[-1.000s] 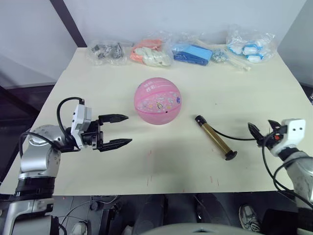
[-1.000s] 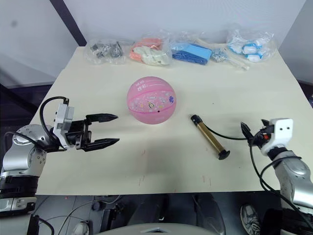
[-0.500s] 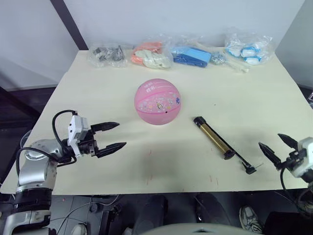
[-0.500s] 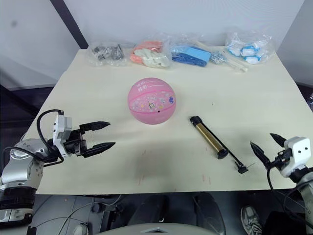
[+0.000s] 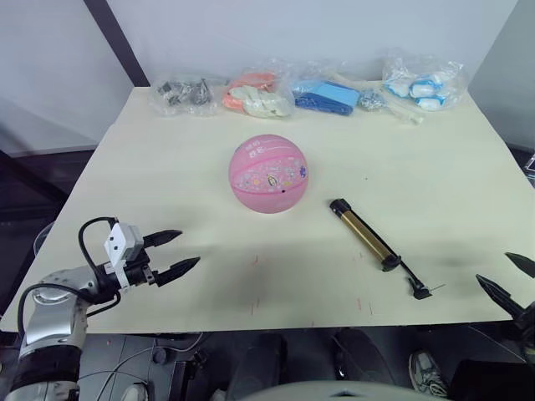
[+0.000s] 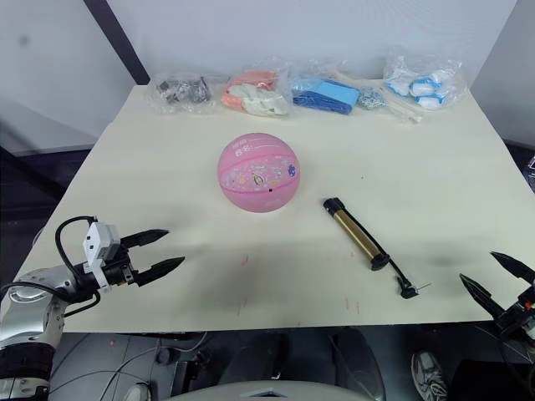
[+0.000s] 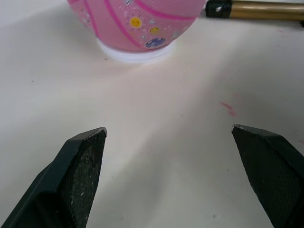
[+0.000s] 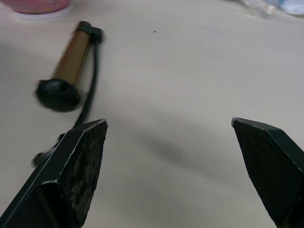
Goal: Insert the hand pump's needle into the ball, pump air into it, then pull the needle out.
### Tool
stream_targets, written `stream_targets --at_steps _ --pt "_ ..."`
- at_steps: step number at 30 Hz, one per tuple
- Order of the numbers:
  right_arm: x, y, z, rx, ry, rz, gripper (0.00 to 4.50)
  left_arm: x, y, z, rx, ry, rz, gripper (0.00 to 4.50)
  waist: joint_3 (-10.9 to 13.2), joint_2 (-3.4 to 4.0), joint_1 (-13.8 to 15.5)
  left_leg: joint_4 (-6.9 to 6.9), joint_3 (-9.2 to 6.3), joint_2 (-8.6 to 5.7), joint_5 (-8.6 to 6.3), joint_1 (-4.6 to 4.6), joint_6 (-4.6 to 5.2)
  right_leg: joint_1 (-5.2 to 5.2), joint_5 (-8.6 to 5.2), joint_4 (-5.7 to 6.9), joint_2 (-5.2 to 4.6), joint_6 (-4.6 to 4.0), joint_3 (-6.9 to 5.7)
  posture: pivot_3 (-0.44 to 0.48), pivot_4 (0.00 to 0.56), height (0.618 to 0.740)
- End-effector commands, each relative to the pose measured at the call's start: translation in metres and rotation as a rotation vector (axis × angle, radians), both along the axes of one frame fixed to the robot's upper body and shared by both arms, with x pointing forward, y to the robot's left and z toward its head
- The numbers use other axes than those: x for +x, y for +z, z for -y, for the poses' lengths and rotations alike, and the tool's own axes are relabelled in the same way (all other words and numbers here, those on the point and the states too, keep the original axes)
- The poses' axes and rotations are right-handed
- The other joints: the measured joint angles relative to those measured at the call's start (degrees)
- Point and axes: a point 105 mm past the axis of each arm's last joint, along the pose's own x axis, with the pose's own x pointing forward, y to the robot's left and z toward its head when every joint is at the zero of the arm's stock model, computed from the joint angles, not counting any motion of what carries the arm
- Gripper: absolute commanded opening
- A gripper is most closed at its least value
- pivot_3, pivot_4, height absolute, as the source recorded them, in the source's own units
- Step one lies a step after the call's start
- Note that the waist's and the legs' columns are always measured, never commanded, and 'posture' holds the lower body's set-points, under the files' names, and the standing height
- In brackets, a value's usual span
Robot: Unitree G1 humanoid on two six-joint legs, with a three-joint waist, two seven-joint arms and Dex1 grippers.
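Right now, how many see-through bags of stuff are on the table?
4, all in a row along the far edge: grey bag, orange-white bag, blue bag, blue-white bag. None seems hidden.

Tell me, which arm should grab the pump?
Probably the right. The right gripper is open near the table's front edge, close to the pump and its hose end. The left gripper sits farther off, across the table.

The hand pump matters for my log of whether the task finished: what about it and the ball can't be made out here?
- Gold-barrelled hand pump: its needle at the hose end shows only as a thin line in the eye views, too small to make out in detail.
- Pink rubber ball: its valve hole is too small to pick out; the left wrist view's edge cuts off the upper part.
- Right pincer: partly cut off by the edge.
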Motion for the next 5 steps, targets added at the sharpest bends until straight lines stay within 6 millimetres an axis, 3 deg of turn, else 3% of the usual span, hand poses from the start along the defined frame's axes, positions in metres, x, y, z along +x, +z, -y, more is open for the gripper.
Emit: stream_targets --at_steps 1,5 --pt "-0.0065 0.0143 0.0150 0.003 0.014 0.049 4.39 -0.0010 0.0026 -0.0137 0.040 0.054 0.035 4.50 0.0 0.00 0.0 0.00 -0.01 0.00 0.00 0.00 0.00 0.00 0.00 0.00 0.01 0.00 -0.01 0.000 0.150 0.738" --pt "-0.0072 0.0180 0.0124 0.030 0.058 0.044 4.39 -0.0024 -0.0001 -0.0143 0.044 0.054 0.042 4.50 0.0 0.00 0.0 0.00 -0.01 0.02 0.00 0.00 0.00 0.01 0.00 0.00 0.00 -0.01 -0.01 0.000 0.150 0.738"
